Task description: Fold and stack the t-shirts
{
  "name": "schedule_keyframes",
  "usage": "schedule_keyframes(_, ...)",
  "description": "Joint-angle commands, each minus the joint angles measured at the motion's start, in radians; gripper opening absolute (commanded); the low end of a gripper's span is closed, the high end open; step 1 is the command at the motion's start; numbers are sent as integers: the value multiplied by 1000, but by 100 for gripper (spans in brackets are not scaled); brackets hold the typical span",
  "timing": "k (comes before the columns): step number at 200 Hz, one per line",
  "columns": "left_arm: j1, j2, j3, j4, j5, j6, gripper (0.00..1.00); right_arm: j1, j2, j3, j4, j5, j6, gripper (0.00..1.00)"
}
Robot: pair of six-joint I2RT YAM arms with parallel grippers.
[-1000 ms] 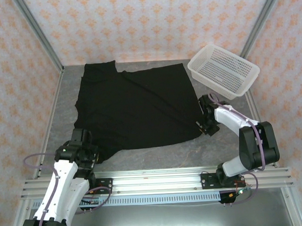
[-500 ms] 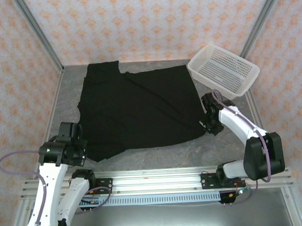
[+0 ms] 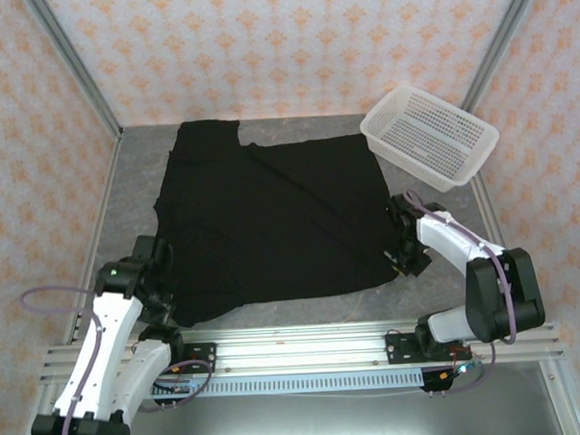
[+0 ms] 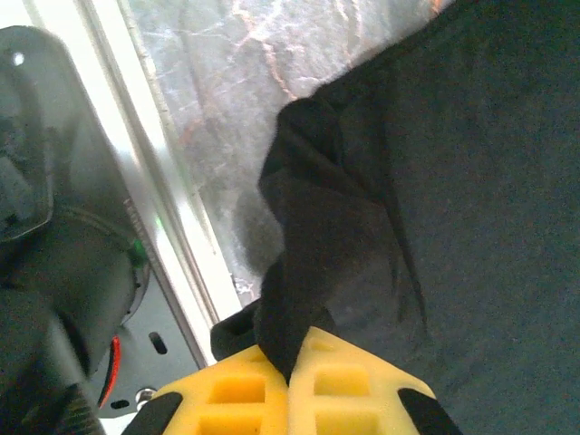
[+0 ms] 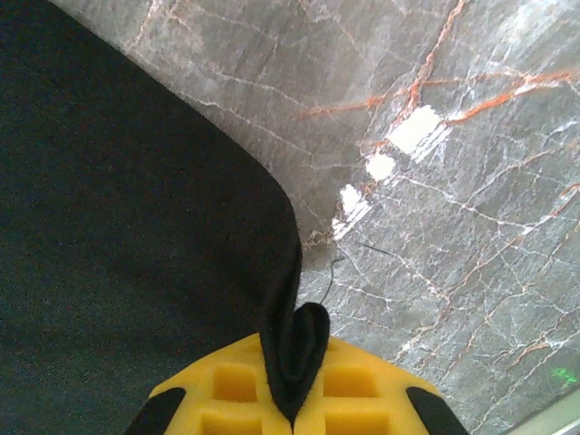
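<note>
A plain black t-shirt (image 3: 271,218) lies spread across the grey marbled table, no print showing. My left gripper (image 3: 156,281) is shut on the shirt's near left corner; in the left wrist view a bunched fold of black fabric (image 4: 317,245) runs down between the yellow fingers (image 4: 227,390), the gripper (image 4: 292,376) pinching it. My right gripper (image 3: 403,256) is shut on the shirt's near right corner; in the right wrist view the folded hem (image 5: 294,349) is clamped in that gripper (image 5: 292,403) between yellow pads (image 5: 362,390).
A white perforated plastic basket (image 3: 429,134) stands tilted at the back right, close to the right arm. Aluminium rails (image 3: 296,347) run along the near edge, and a frame post (image 3: 71,63) rises at the left. Patterned walls enclose the table.
The right gripper has pulled the shirt's near right corner toward the near edge and the whole shirt has shifted slightly right and nearer. The left arm swung left, then back in.
</note>
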Motion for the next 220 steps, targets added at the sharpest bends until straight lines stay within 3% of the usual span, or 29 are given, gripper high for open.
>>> schedule_keyframes(1, -17, 54, 59, 71, -73, 66, 0, 5, -10, 36, -46, 29, -12, 0)
schedule_keyframes(48, -17, 178, 234, 111, -200, 150, 0, 5, 7, 144, -76, 61, 28, 0)
schedule_keyframes(95, -16, 337, 389, 173, -294, 246, 0, 4, 119, 291, -86, 89, 30, 0)
schedule_keyframes(220, 38, 652, 510, 394, -301, 510, 0, 4, 352, 495, -54, 150, 31, 0)
